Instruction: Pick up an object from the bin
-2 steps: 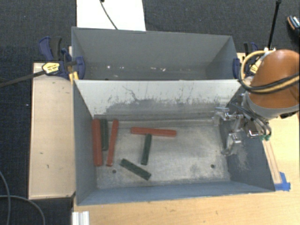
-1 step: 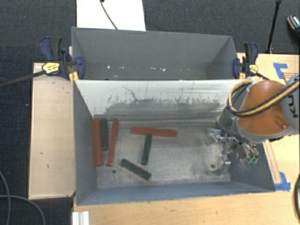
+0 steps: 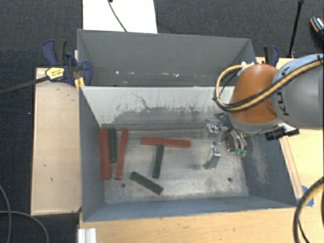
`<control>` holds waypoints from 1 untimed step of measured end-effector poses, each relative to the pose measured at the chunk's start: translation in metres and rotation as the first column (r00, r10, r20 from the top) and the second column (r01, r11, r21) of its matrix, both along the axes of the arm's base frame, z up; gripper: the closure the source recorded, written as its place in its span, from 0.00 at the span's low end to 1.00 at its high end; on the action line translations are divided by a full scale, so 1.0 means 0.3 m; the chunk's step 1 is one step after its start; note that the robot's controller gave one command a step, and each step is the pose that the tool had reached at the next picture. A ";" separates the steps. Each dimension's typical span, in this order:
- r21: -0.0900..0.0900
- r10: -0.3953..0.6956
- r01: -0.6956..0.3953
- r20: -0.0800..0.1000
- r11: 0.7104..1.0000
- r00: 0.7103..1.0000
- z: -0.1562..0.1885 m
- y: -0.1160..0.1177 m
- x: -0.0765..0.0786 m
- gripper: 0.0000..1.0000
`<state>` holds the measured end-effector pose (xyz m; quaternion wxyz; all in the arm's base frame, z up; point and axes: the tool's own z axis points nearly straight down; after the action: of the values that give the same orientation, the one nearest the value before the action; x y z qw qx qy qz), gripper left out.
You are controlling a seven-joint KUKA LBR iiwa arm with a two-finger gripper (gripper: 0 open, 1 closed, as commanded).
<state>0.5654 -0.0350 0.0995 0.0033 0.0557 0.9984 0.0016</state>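
gripper [image 3: 212, 162] hangs low over bare floor in the right part of the bin [image 3: 167, 59]. Nothing visible in it. Open or closed: cannot tell from this angle. The arm enters from the view's right with the orange cover [image 3: 255, 92] above, so this side is simply its nearest bit of floor.

It isn't over any object yet. Nearest is the long red bar [image 3: 165, 143], lying crosswise mid-bin, apart from the gripper toward the view's left. The short green bar [image 3: 158, 162] butts against it from below, forming a T. They touch, so pulling one likely nudges the other.

The slanted dark green bar [image 3: 146, 182] lies alone near the camera-side wall with free floor along both long sides. Judged the cleanest grasp.

By the left wall, the outer red bar [image 3: 105, 153], a dark green strip [image 3: 113, 146] and the inner red bar [image 3: 121, 154] are packed side by side, with little room to close around just one.

All lie flat and loose. Task judged at its start, with nothing lifted.
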 end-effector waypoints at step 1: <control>-0.001 0.107 -0.107 -0.001 0.994 0.994 -0.100 0.166 0.051 0.00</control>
<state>0.5808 0.0147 0.0695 0.0028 0.0019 1.0000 0.0012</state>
